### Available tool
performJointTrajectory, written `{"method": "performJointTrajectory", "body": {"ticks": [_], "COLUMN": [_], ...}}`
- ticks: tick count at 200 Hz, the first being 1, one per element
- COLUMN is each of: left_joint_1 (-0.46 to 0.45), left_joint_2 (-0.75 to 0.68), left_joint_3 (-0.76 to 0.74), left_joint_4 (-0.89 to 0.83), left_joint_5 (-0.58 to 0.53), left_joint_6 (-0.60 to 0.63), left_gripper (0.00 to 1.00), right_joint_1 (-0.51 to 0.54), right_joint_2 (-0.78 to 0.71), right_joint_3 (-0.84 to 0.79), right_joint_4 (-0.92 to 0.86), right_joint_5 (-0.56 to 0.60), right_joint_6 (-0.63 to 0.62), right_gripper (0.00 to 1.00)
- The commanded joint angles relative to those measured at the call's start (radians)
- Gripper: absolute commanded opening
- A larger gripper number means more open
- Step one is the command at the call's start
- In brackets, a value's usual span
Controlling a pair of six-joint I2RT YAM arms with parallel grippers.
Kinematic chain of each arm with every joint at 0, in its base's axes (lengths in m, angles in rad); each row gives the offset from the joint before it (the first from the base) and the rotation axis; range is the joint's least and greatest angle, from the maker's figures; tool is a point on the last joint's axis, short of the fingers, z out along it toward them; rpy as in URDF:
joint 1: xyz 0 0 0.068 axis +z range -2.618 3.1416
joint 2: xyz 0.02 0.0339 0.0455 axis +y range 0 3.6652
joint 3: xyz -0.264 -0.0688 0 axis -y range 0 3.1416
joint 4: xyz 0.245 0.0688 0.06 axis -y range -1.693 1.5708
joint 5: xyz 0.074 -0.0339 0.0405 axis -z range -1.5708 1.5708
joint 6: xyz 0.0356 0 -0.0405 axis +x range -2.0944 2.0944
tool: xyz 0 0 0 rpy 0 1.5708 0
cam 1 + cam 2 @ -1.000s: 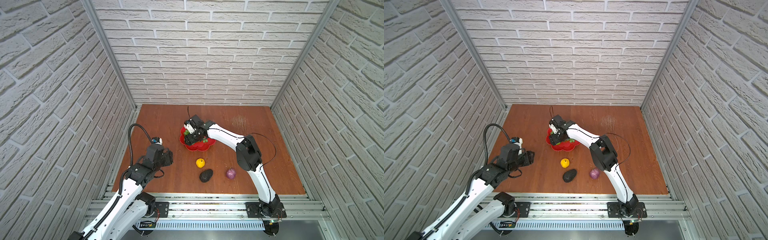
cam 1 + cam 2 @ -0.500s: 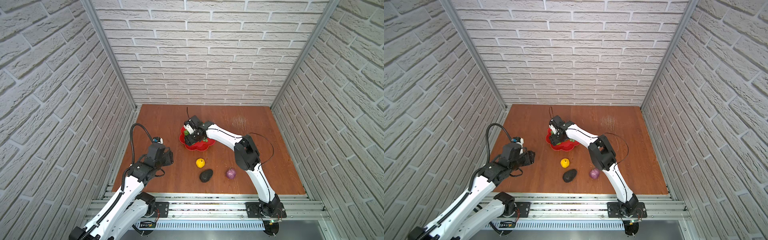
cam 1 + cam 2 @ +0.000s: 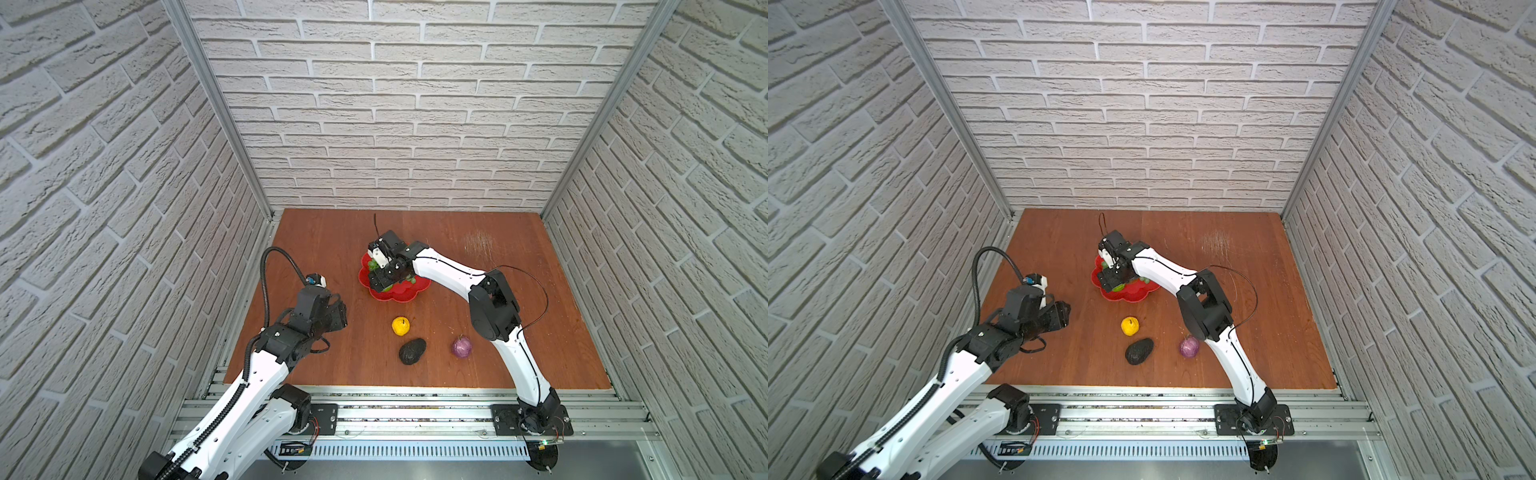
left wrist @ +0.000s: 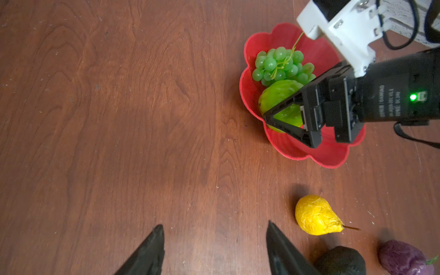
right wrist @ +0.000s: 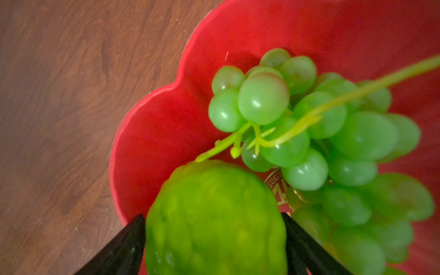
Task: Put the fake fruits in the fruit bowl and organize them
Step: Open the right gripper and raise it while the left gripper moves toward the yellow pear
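The right gripper (image 5: 212, 215) stayed low in the bowl (image 4: 295, 152), jaws flanking the ball (image 4: 278, 95) beside the grapes (image 4: 278, 64); whether clamped or loose could not be told. The left gripper (image 4: 215, 225) hung spread and empty. The yellow fruit (image 3: 400, 325), avocado (image 3: 412, 351) and bulb (image 3: 462, 347) lay outside the bowl.

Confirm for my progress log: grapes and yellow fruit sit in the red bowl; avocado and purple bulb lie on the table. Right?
Not quite: the yellow fruit lies on the table too, as the left wrist view shows; the rest holds.
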State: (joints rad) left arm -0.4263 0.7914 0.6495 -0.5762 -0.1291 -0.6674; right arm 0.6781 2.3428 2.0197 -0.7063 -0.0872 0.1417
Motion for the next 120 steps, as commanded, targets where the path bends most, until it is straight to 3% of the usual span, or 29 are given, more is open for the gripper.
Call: {"method": "performJointTrajectory", "body": {"ticks": [1,120], "left_joint_1": [0.004,0.004], "left_joint_2": [0.006,0.116], "left_joint_3": [0.020,0.079], "left_joint_4": [0.032,0.005], "left_joint_5": [0.007,0.104], "left_joint_6": [-0.004,0.005], "left_gripper": [0.70,0.73], "right_joint_1": [0.000,0.015], "right_joint_2": [-0.087,-0.254], "right_joint_3": [-0.020,-0.132], "right_joint_4": [0.022,0.042], "right_joint_5": [0.007,0.026], "right_joint_6": [-0.005,-0.028], "right_gripper": [0.88,0.88]}}
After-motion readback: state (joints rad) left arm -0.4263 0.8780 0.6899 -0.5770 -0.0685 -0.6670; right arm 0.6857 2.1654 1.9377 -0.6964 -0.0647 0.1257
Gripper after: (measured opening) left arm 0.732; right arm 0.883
